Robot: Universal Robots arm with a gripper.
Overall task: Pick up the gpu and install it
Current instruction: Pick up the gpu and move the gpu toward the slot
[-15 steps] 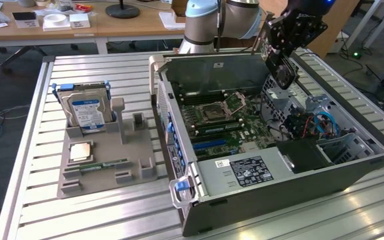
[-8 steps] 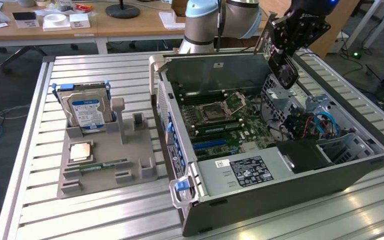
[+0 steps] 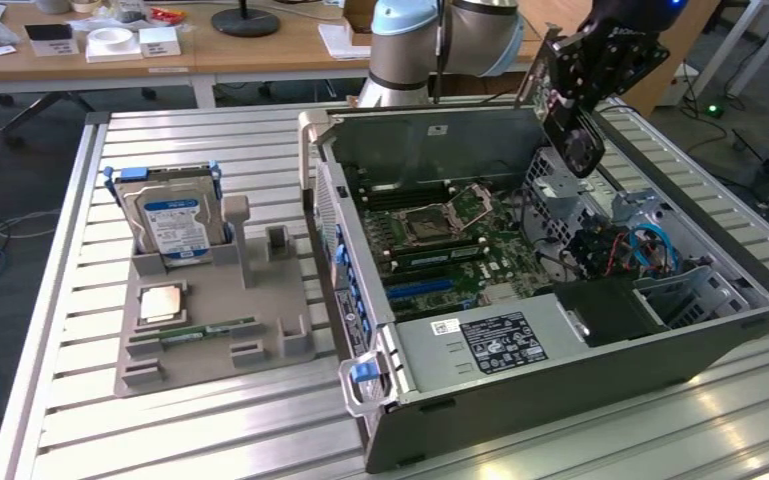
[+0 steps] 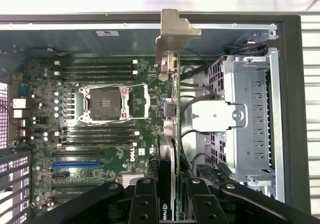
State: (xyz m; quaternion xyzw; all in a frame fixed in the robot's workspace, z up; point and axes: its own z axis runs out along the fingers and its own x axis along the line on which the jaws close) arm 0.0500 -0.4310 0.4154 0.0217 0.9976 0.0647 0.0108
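Gripper [image 4: 172, 201] is right up against the wrist cam, claw pinched on the gpu [image 4: 169, 156], which you see edge-on with its bracket [image 4: 175, 32] at the far end. In the exterior view the card hangs in the air above the far side of the open case [image 3: 558, 400], around 1 o'clock in that shot. It's tilted, with the fan side facing the camera-ish, and touches nothing but the claw. Below it is the motherboard [image 3: 458, 245]. The blue slot [image 3: 418, 288] sits about 6 o'clock from the CPU socket [image 3: 444, 215], well apart from where the card hangs. The drive cage [image 4: 250, 119] and cables [image 3: 638, 250], roughly 3 o'clock of the socket, look way closer to its path down. My worry is that a thin card held by one end could twist or slip in the pinch. With that tilt, the bracket might also catch the case wall or snag a cable. If it comes down crooked, the edge connector probably jams on the slot instead of seating. The hard drive [image 3: 171, 220] in the holder [image 3: 211, 350], 9 o'clock of the case, is no issue.
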